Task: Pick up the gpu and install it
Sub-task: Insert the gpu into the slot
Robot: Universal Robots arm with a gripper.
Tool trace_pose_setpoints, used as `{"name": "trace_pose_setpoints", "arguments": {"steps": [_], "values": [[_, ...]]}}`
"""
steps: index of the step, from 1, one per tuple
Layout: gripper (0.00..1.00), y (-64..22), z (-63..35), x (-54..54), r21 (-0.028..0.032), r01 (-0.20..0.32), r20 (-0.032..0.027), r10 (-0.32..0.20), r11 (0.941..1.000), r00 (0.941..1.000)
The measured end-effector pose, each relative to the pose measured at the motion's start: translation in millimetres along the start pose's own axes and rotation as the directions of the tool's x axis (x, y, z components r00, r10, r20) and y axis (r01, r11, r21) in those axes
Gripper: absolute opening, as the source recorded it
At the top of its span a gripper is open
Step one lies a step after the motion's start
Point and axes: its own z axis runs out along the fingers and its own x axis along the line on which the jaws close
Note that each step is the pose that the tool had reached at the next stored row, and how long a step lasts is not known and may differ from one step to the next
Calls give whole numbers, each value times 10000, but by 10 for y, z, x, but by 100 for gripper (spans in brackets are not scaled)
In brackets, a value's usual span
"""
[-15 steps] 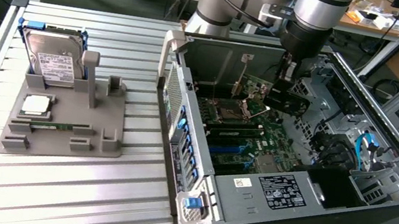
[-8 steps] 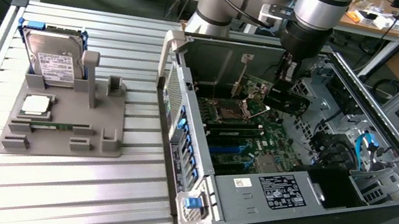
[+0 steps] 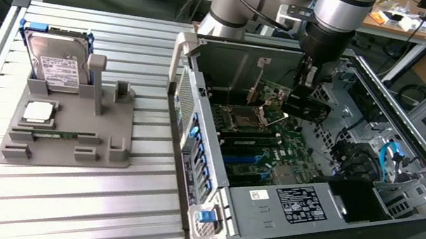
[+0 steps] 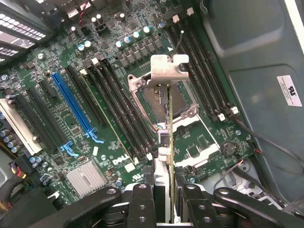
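My gripper (image 4: 166,202) is closed on the gpu (image 4: 165,142), jaws set narrow on the card's two faces, so the card stands on edge between them. In the exterior view the gpu (image 3: 306,107) hangs below the gripper (image 3: 304,88) inside the open computer case (image 3: 187,83), above the motherboard (image 3: 277,149) and apart from it; it is not seated in any slot. The wrist view places its silver bracket (image 4: 168,69) at the far end, over the CPU socket (image 4: 183,102), with the long blue slot (image 4: 71,102) off to one side. Handling judgement: the card is light, stiff and thin, and fragile at its connector edge and fan; a grip on the flat faces near one end looks sound, though a long overhang could let it tilt. Writing: "DELL" (image 4: 119,160) is legible on the motherboard; a white label (image 4: 289,90) on the case wall carries a certification-type mark with text too small to read. On the counter (image 3: 53,210), a gray holder (image 3: 63,147) carries a hard drive (image 3: 59,66) with an unreadable white label and a green memory stick (image 3: 65,133).
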Motion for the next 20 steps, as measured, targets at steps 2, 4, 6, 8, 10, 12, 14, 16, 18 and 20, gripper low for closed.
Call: {"name": "trace_pose_setpoints", "arguments": {"steps": [2,4,6,8,10,12,14,16,18,20], "values": [[27,0,0,0,-1,39,5,-39,10000,10000],[27,0,0,0,-3,90,10,-90,10000,10000],[27,0,0,0,-5,131,15,-131,9999,9999],[27,0,0,0,-6,173,19,-173,9999,9998],[27,0,0,0,-7,212,24,-212,9998,9998],[27,0,0,0,-9,247,28,-247,9997,9997],[27,0,0,0,-10,282,32,-282,9996,9996],[27,0,0,1,-11,312,35,-312,9995,9995],[27,0,0,1,-11,333,38,-333,9994,9994],[27,0,0,1,-12,353,40,-353,9994,9994]]}}
